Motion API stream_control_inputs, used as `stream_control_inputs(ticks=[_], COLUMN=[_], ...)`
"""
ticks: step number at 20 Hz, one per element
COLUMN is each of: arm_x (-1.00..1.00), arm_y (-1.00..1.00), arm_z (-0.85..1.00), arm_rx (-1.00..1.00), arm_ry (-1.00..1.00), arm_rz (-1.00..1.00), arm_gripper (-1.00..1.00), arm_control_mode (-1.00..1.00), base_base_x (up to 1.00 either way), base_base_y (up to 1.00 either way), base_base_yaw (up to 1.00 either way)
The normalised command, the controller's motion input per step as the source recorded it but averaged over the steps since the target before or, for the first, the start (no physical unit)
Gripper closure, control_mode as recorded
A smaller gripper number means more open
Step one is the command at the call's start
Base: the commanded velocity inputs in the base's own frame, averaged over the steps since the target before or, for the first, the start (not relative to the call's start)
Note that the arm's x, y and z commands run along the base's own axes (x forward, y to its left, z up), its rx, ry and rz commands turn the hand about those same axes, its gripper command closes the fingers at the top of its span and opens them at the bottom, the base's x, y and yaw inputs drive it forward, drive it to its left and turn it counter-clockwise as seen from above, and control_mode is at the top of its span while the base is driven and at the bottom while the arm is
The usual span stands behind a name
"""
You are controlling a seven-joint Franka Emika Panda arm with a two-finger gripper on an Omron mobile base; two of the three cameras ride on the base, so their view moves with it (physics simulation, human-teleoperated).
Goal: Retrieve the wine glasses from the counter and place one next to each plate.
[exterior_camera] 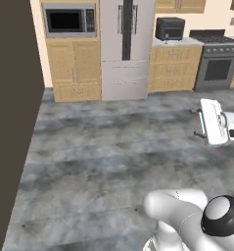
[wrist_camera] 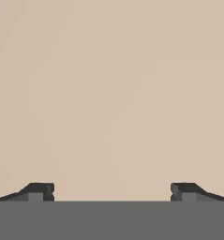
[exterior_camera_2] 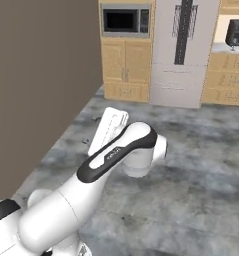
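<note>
Nothing done yet: gripper [wrist_camera: 111, 192] wide open & empty, facing plain beige, w/ fridge [exterior_camera: 127, 49] and microwave [exterior_camera: 69, 20] far across the floor, so all fetching left.

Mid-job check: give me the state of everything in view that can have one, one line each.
tool: open, jaws spread wide, nothing between them, facing a plain beige surface.
microwave: door shut, window dark.
fridge: both upper doors shut, lower drawer shut.
toaster oven: door shut, standing on the counter.
stove: oven door shut, nothing on the burners.
wooden cabinets: doors shut.
</note>
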Motion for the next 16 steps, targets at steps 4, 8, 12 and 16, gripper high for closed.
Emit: stream_control_inputs(ticks=[4,8,12,16], arm_x=[0.00,0.00,0.00,0.00], arm_y=[0.00,0.00,0.00,0.00], arm_z=[0.00,0.00,0.00,0.00], arm_rx=[0.00,0.00,0.00,0.00], arm_ry=[0.00,0.00,0.00,0.00], arm_rz=[0.00,0.00,0.00,0.00], arm_gripper=[-1.00,-1.00,-1.00,-1.00], arm_control_mode=[1.00,1.00,1.00,1.00], base_base_x=[1.00,1.00,1.00,1.00], base_base_y=[0.35,0.22,0.16,0.00], base_base_yaw=[-0.04,-0.04,-0.02,0.00])
